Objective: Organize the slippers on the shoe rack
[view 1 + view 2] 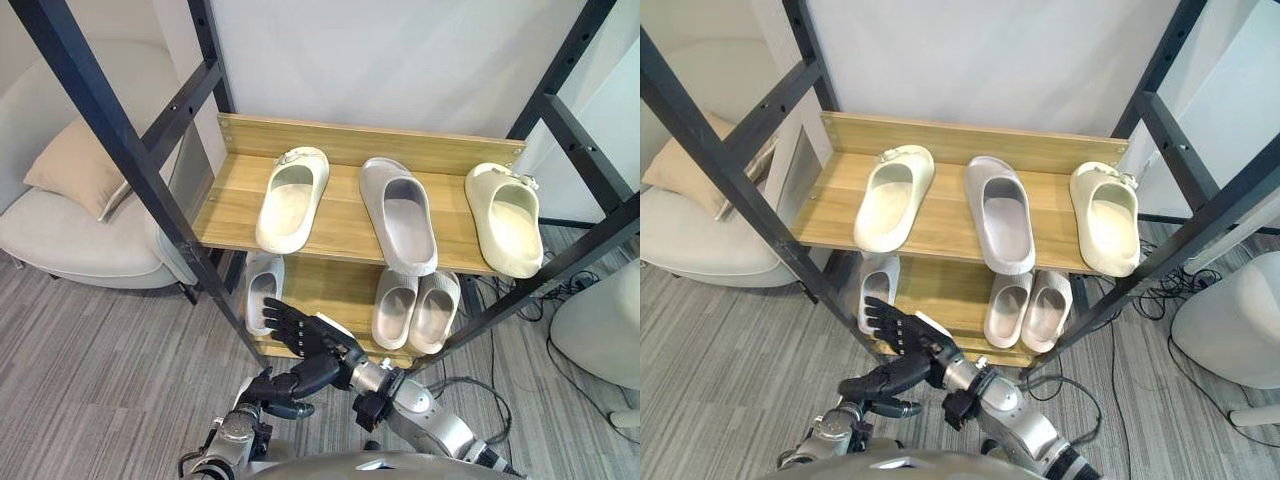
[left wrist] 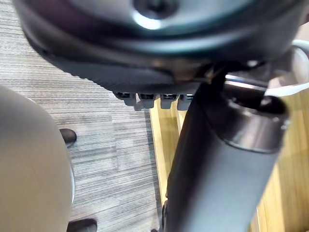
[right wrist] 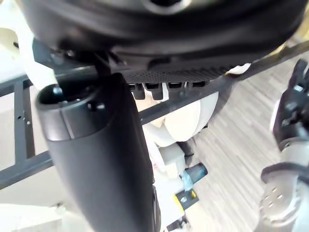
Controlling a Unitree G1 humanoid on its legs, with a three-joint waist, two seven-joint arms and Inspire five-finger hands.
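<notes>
Right hand (image 1: pixel 295 330) hovers before the shoe rack (image 1: pixel 100 110), its fingers straight, spread and empty. They aim at the lone pale slipper (image 1: pixel 262 290) on the lower shelf (image 1: pixel 330 285) at 11 o'clock, probably the next pick. Left hand (image 1: pixel 278 388) hangs beneath, fingers relaxed and empty. The upper shelf (image 1: pixel 345 215) holds a cream slipper (image 1: pixel 290 198) at 11 o'clock and its cream mate (image 1: pixel 505 215) at 1 o'clock. A grey slipper (image 1: pixel 398 212) lies between them, so this pair is unsorted.

We see a pale armchair (image 1: pixel 70 240) off to the left, a beige cushion (image 1: pixel 80 165) resting on it, grey striped carpet (image 1: pixel 90 380) underfoot, a white wall (image 1: pixel 380 60) behind, dark cables (image 1: pixel 566 290) on the floor at right, near a white rounded object (image 1: pixel 600 330).
</notes>
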